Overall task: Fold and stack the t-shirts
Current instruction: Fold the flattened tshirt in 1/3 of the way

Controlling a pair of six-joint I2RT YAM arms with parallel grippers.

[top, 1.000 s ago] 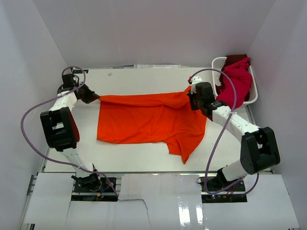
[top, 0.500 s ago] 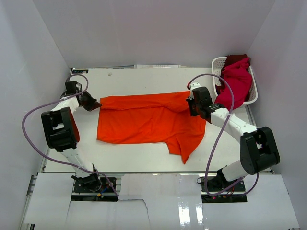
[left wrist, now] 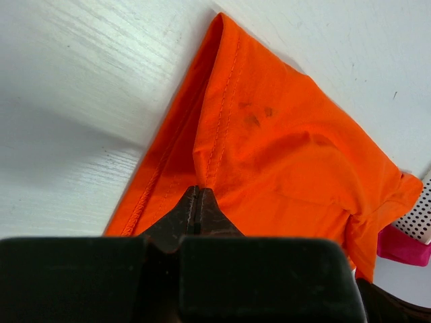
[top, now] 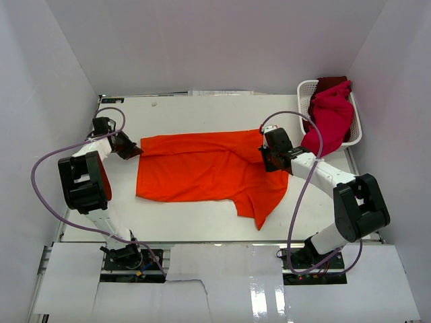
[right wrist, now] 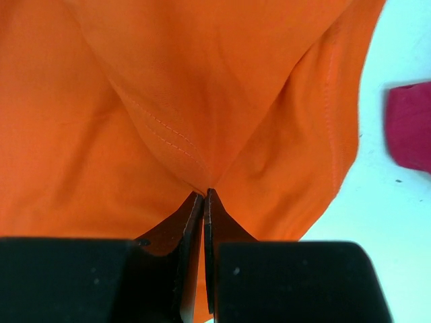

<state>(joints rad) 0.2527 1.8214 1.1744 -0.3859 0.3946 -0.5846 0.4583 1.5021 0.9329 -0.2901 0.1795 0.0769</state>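
Your orange t-shirt lies spread across the middle of the desk. It is mostly flat, its long side runs left to right, and a pointed flap reaches toward the near edge at its right end.

At its far-left corner your left fingers are pressed together on the cloth. Their tips pinch a small fold right beside the stitched hem, which runs away from them toward the corner. That corner rests on the desk.

At the far-right edge your right fingers are likewise closed tight, nipping a raised ridge of orange fabric. Creases and a line of stitching fan out from the tips.

Further right, a crimson t-shirt drapes over the rim of the white lattice basket in the far-right corner of the desk, and its lower end hangs down toward the right arm. In the right wrist view, bare desk shows between it and the orange cloth.

A dark red t-shirt sits behind the crimson one in the basket.
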